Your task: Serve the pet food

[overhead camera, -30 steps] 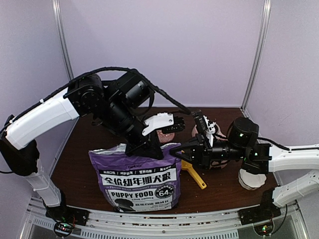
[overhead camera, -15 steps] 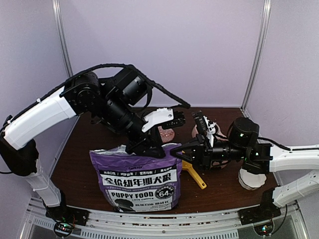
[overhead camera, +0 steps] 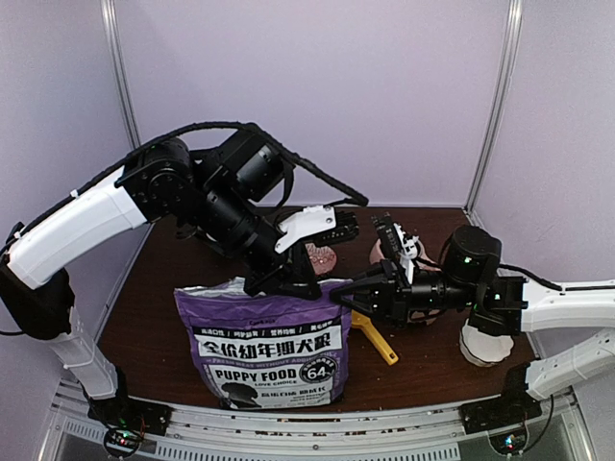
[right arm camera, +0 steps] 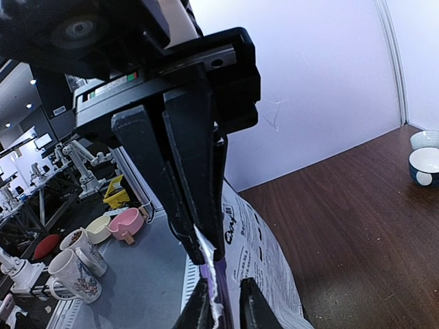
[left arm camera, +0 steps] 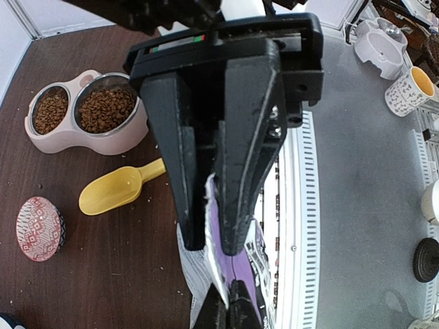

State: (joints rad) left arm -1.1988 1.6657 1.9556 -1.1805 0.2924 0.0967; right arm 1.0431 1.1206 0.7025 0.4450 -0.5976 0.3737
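**Pincers clamp the bag's rim; kibble sits in the feeder**

Coming down from the upper left of the overhead view, the left gripper [overhead camera: 286, 283] has its fingers pressed together on the top rim of the purple bag [overhead camera: 269, 351]. The bag stands upright, low in the centre of the frame. The right gripper [overhead camera: 338, 298] reaches in from the right to the bag's upper right corner. In its own camera the two dark fingers [right arm camera: 158, 178] nearly meet, with the bag's white-edged rim pinched between them.

The pet food [left arm camera: 104, 110] shows best from the left wrist. It is small reddish-brown pellets heaped in both steel bowls of the pink feeder [left arm camera: 89, 142], upper left of that frame. A few specks lie scattered on the dark wooden table [left arm camera: 103, 274].

A yellow scoop [left arm camera: 113, 190] lies empty just below the feeder, its handle pointing up to the right behind the gripper. A red patterned bowl [left arm camera: 39, 228] sits at the lower left.

From overhead, the right gripper and arm cover most of the feeder. Only pink parts show around the right gripper.
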